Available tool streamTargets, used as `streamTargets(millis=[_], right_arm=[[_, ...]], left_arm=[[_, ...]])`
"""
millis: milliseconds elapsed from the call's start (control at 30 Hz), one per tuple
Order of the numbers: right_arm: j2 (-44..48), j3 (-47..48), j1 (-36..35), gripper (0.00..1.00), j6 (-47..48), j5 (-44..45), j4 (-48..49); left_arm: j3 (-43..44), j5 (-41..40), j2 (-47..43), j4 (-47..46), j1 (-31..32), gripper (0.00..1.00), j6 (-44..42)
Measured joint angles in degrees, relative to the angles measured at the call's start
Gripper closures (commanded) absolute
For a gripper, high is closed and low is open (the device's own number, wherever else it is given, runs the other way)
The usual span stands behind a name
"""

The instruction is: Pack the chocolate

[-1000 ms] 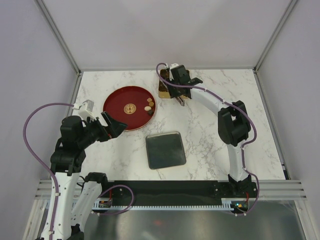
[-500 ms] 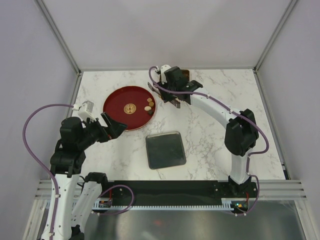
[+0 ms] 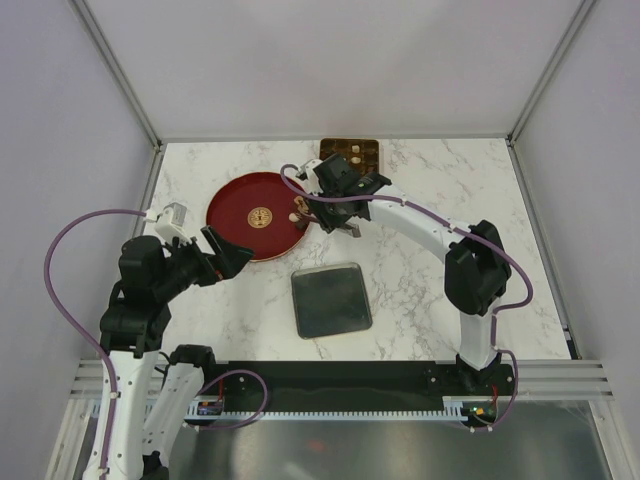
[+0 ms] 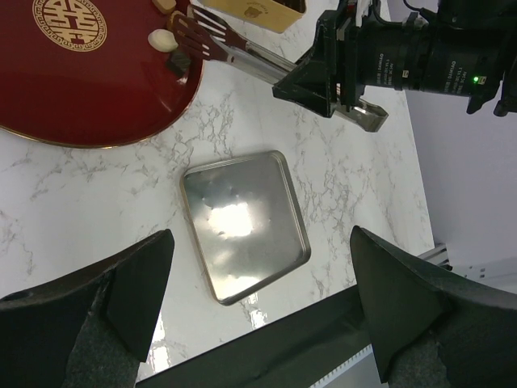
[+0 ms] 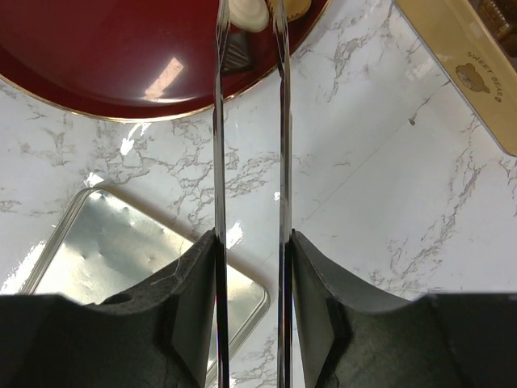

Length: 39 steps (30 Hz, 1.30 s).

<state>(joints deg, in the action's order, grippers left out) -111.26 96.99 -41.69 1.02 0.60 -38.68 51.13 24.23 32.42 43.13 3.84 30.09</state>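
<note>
Small pieces of chocolate lie at the right edge of the red dish [image 3: 245, 215]: a cream one [image 5: 249, 14] and a light brown one [image 5: 295, 6] beside it. My right gripper [image 5: 250, 238] is shut on metal tongs [image 5: 279, 121], whose two blades reach out over the dish rim. The tong tips [image 4: 198, 32] stand on either side of the cream piece [image 4: 161, 39]. The gold tin [image 3: 349, 152] sits at the back with more pieces inside. My left gripper [image 4: 260, 234] hangs open at the left, holding nothing.
A silver square lid [image 3: 331, 299] lies flat in the middle of the marble table, nearer than the dish. The gold tin's side [image 5: 464, 65] is to the right of the tongs. The black base rail [image 3: 350, 378] runs along the near edge.
My right arm has swung left from the gold tin to the red dish's right edge, carrying the tongs. The left arm has not moved.
</note>
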Motion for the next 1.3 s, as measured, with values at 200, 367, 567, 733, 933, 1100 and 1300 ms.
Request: streamTargets(millis=[200,367,567,733,933,1100,1300], right_arm=[[-1.6,0.3,-0.1,0.53,0.8,-0.6,-2.3],[-2.5,0.9,-0.4,0.53,1.2,-1.6,-3.4],[-2.6,2.0,-0.5,0.52,1.4,-2.3,-4.2],[-3.7,4.1,-0.6,0.52,1.4,-2.2,-6.1],[-5.8,6.5,-0.7,0.52,1.4,-2.0,-7.6],[-6.9,7.5,-1.1,0.55,1.4,-1.8,-9.0],[-7.0,8.5,-1.5,0.61,1.4,-1.8,-9.6]], left_arm=[[0.0,0.0,-0.1,0.0,0.0,0.02,0.0],[-0.1,0.0,-0.2,0.0,0.0,0.02,0.0],[-0.3,0.0,-0.2,0.0,0.0,0.02,0.0],[-0.3,0.1,-0.4,0.0,0.0,0.02,0.0],[-0.3,0.1,-0.8,0.0,0.0,0.02,0.0],[-0.4,0.3,-0.9,0.0,0.0,0.02,0.0],[-0.6,0.3,-0.9,0.0,0.0,0.02,0.0]])
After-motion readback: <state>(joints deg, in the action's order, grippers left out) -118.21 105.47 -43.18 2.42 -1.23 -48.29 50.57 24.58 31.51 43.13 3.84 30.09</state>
